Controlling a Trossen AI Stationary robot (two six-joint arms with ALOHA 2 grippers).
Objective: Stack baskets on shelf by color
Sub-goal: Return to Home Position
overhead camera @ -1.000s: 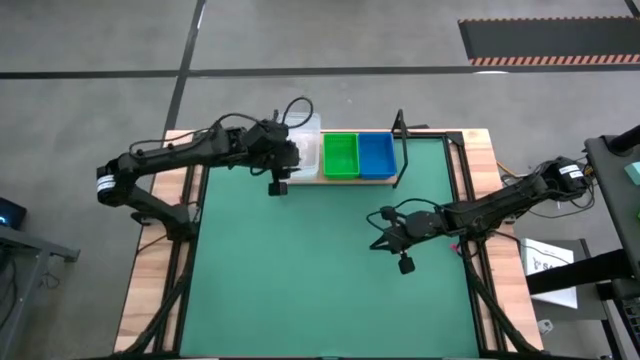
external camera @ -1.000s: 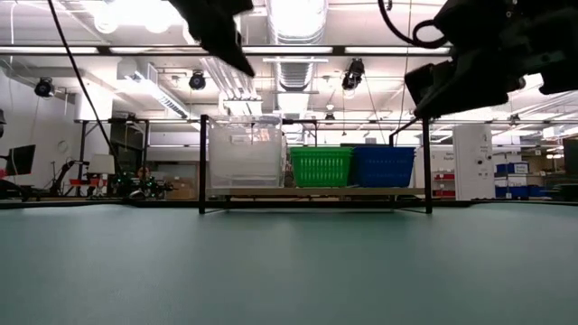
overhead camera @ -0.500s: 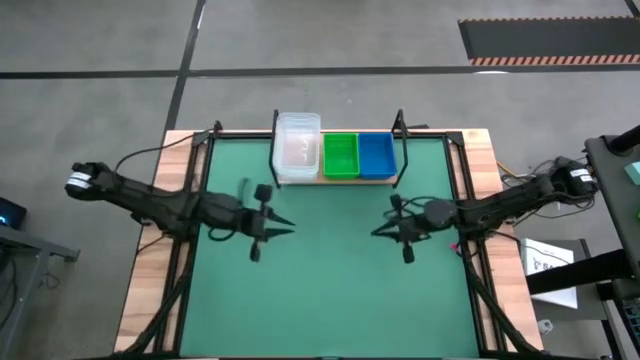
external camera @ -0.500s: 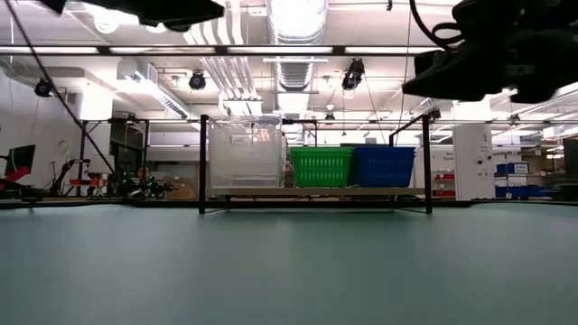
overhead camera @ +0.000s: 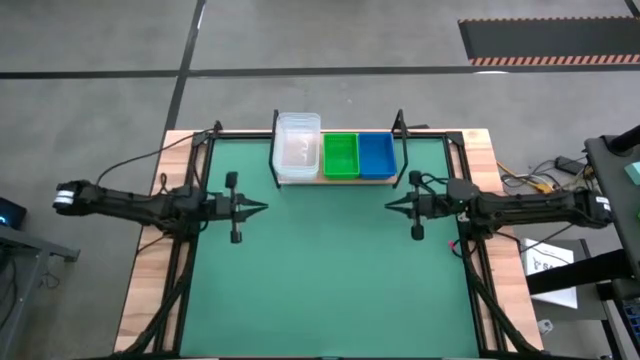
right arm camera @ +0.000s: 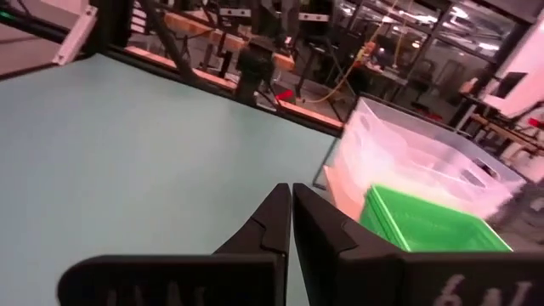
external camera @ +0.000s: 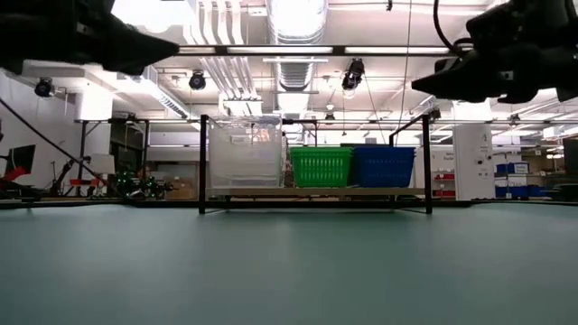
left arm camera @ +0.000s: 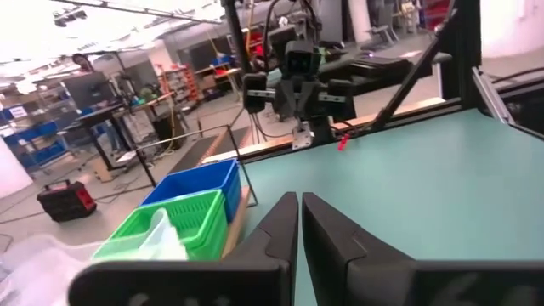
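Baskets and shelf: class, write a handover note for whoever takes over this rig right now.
Left tool: shut, empty, over the mat, left side.
Right tool: shut, empty, over the right side.
On the shelf, side by side: clear baskets, green baskets, blue baskets.
Done: every basket in view sits sorted by colour.
To do: probably only parking the arms.

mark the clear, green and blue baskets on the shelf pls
clear baskets (external camera: 246, 155): low view, middle of the front wall.
green baskets (overhead camera: 340, 155): high view, inside floor of the top basket.
blue baskets (external camera: 383, 166): low view, middle of the front wall.
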